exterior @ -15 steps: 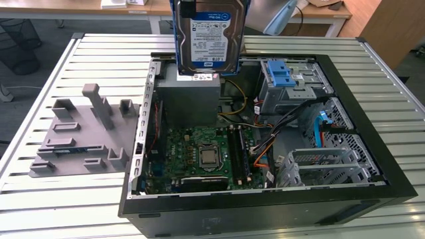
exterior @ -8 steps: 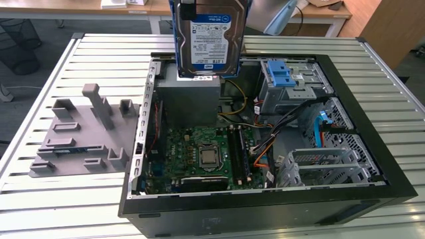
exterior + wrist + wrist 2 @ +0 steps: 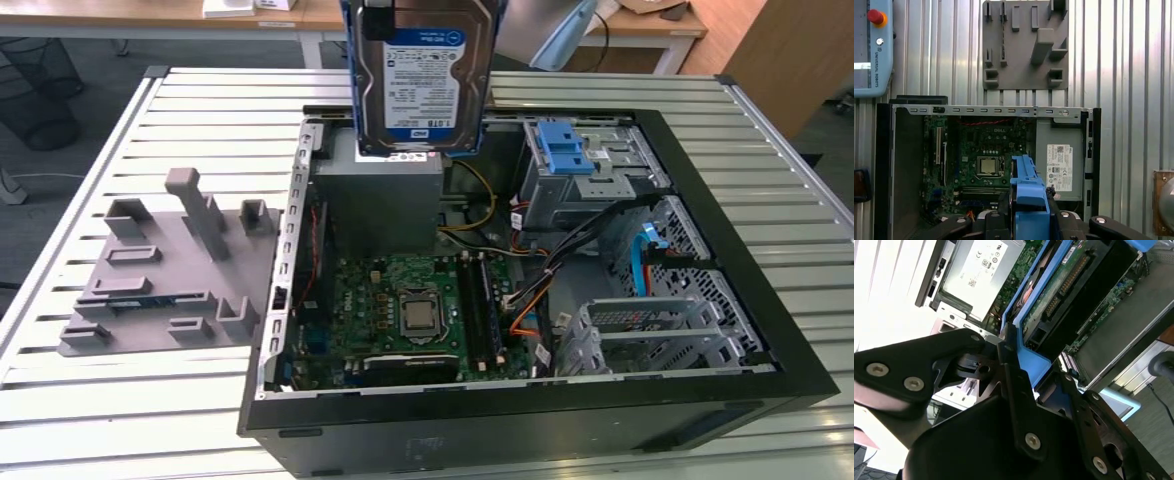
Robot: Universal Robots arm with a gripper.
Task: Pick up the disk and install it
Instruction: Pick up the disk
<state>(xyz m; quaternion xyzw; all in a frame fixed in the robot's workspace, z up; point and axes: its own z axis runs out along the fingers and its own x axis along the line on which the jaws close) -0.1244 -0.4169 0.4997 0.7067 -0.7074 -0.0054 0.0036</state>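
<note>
The disk (image 3: 418,85), a silver drive with a white-and-blue label in a blue carrier bracket, hangs upright in the air over the back of the open computer case (image 3: 747,395), above the grey power supply (image 3: 380,200). My gripper (image 3: 1016,352) is shut on the blue bracket's end. In the second wrist view the disk's (image 3: 1064,287) green circuit-board side shows beyond the black fingers (image 3: 1009,370). In the first wrist view the blue bracket (image 3: 1029,187) rises between the gripper (image 3: 1029,220) parts, with the case below it.
Inside the case are the motherboard (image 3: 400,310), bundled cables, a drive cage with a blue latch (image 3: 567,150) and a metal bay (image 3: 654,325). A grey fixture plate (image 3: 167,275) lies at the exterior view's left on the slatted table (image 3: 120,400). A teach pendant (image 3: 871,47) lies nearby.
</note>
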